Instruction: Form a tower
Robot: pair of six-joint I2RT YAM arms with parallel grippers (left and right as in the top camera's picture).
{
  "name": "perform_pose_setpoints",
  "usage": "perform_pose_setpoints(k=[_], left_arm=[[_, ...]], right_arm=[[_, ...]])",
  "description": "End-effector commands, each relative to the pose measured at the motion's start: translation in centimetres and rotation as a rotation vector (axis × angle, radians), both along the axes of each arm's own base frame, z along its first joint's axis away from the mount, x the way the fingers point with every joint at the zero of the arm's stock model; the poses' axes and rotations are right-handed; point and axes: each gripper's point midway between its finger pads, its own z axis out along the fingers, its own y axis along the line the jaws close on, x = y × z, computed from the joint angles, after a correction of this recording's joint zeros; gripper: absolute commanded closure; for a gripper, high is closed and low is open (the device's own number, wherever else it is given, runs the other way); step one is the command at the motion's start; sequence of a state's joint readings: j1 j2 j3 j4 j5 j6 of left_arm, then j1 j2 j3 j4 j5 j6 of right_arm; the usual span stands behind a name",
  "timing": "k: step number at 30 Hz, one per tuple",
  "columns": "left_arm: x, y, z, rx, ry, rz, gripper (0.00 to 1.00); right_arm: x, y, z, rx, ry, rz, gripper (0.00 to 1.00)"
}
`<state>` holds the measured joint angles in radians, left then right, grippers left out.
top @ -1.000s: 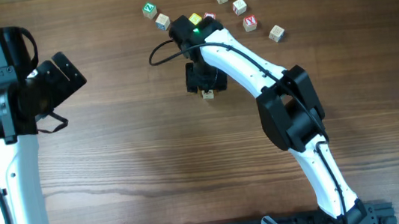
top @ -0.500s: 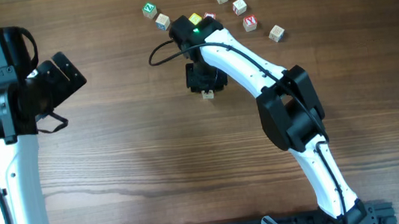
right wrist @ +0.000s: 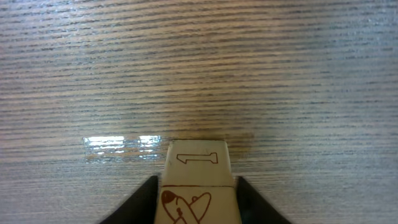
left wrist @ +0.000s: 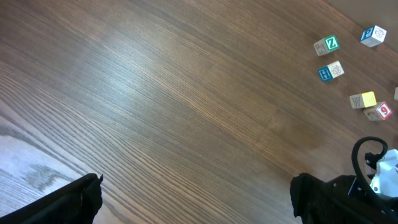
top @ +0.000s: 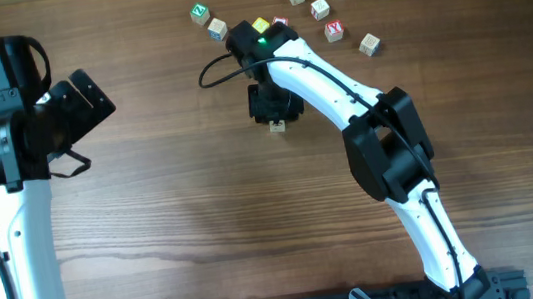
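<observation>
My right gripper (top: 269, 103) hangs over the table's upper middle. In the right wrist view its jaws (right wrist: 196, 186) are partly open around a pale wooden cube (right wrist: 195, 165), both black fingers close to its sides. The cube under it shows a red outlined "1"-like mark and, nearer the camera, the upper one a red aeroplane drawing. From overhead only a pale cube face (top: 278, 125) peeks out below the gripper. The tower is otherwise hidden under the gripper, and two cubes stand there. My left gripper (top: 90, 101) is far left, open and empty (left wrist: 196, 199).
Several loose alphabet cubes lie at the far edge: a green one (top: 199, 13), a yellow one (top: 260, 25), a red-lettered one (top: 334, 30) and a plain one (top: 368, 44). A black cable loop (top: 217, 70) hangs beside the right wrist.
</observation>
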<state>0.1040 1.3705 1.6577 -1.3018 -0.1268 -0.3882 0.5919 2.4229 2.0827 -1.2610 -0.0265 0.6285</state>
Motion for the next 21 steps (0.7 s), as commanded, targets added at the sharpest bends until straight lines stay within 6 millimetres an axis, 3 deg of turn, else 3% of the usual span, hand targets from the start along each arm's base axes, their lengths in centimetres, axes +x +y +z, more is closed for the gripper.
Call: perform_pose_setpoints(k=[1, 6, 9, 11, 13, 14, 16, 18, 19, 20, 21], left_arm=[[-0.3, 0.2, 0.4, 0.001, -0.017, 0.015, 0.00], [-0.3, 0.2, 0.4, 0.001, -0.017, 0.015, 0.00], [-0.3, 0.2, 0.4, 0.001, -0.017, 0.015, 0.00], [-0.3, 0.2, 0.4, 0.001, -0.017, 0.015, 0.00], [-0.3, 0.2, 0.4, 0.001, -0.017, 0.015, 0.00], [-0.3, 0.2, 0.4, 0.001, -0.017, 0.015, 0.00], [-0.3, 0.2, 0.4, 0.001, -0.017, 0.015, 0.00], [-0.3, 0.2, 0.4, 0.001, -0.017, 0.015, 0.00], [-0.3, 0.2, 0.4, 0.001, -0.017, 0.015, 0.00], [-0.3, 0.2, 0.4, 0.001, -0.017, 0.015, 0.00], [-0.3, 0.2, 0.4, 0.001, -0.017, 0.015, 0.00]], right_arm=[[-0.3, 0.0, -0.9, -0.002, 0.025, -0.001, 0.48], [-0.2, 0.1, -0.9, 0.002, 0.019, -0.001, 0.26], [-0.1, 0.2, -0.9, 0.006, 0.015, 0.006, 0.01], [-0.3, 0.4, -0.3, 0.024, 0.020, 0.052, 0.00], [-0.2, 0.4, 1.5, 0.029, 0.006, 0.055, 0.00], [0.3, 0.6, 3.4, 0.047, -0.031, 0.078, 0.00], [1.5, -0.7, 9.5, 0.041, -0.147, 0.066, 0.00], [2.1, -2.7, 18.9, 0.089, -0.326, 0.027, 0.00], [1.7, -4.1, 25.2, 0.158, -0.454, 0.001, 0.00], [0.6, -6.0, 29.7, 0.186, -0.558, -0.025, 0.00], [-0.2, -7.6, 32.1, 0.181, -0.617, -0.049, 0.00]])
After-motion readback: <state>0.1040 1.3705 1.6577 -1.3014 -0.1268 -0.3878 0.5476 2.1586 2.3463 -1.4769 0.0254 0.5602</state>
